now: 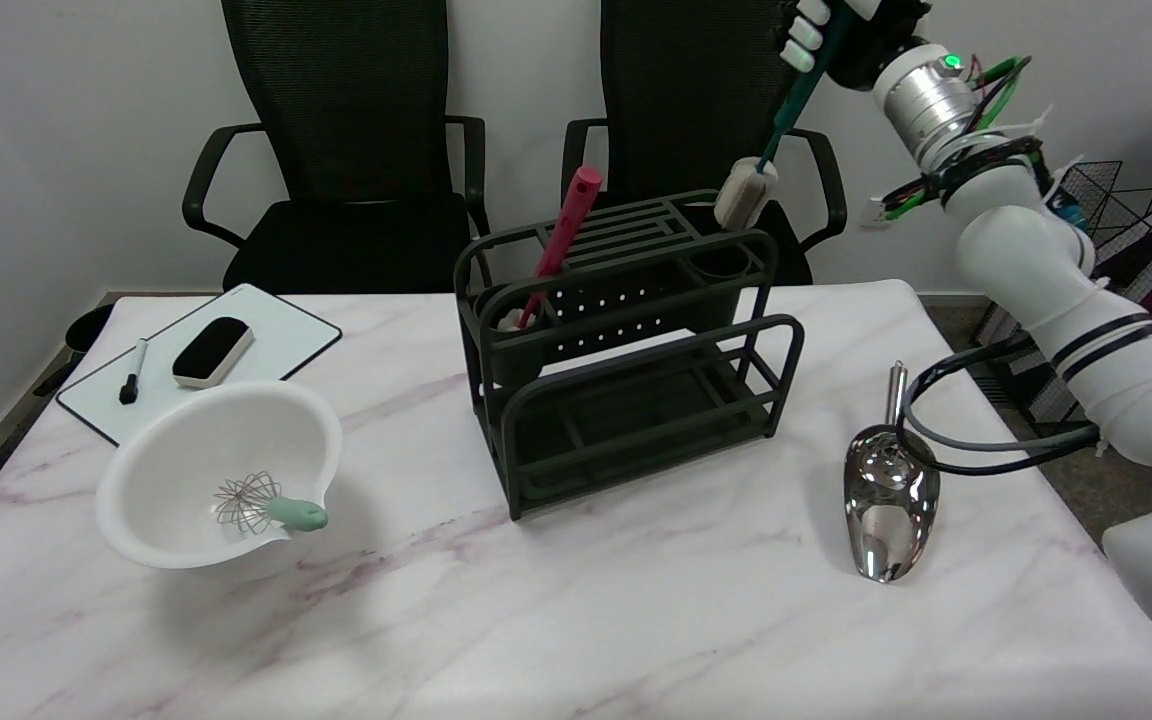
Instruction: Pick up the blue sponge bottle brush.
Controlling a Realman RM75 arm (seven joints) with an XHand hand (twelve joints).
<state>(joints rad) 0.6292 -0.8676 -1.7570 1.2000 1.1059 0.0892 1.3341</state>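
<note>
Marble surface (636, 600) carries a dark rack (626, 350). Right hand (836, 30), at top edge and partly cropped, grips the blue sponge bottle brush (781, 135) by its handle; brush hangs tilted, sponge end just above the rack's rear right cup.

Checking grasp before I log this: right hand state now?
Right hand: closed on the handle of the blue sponge bottle brush, lifted, sponge head just above the rack.

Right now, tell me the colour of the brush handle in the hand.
Dark teal handle, gripped by the right hand; head view.
</note>
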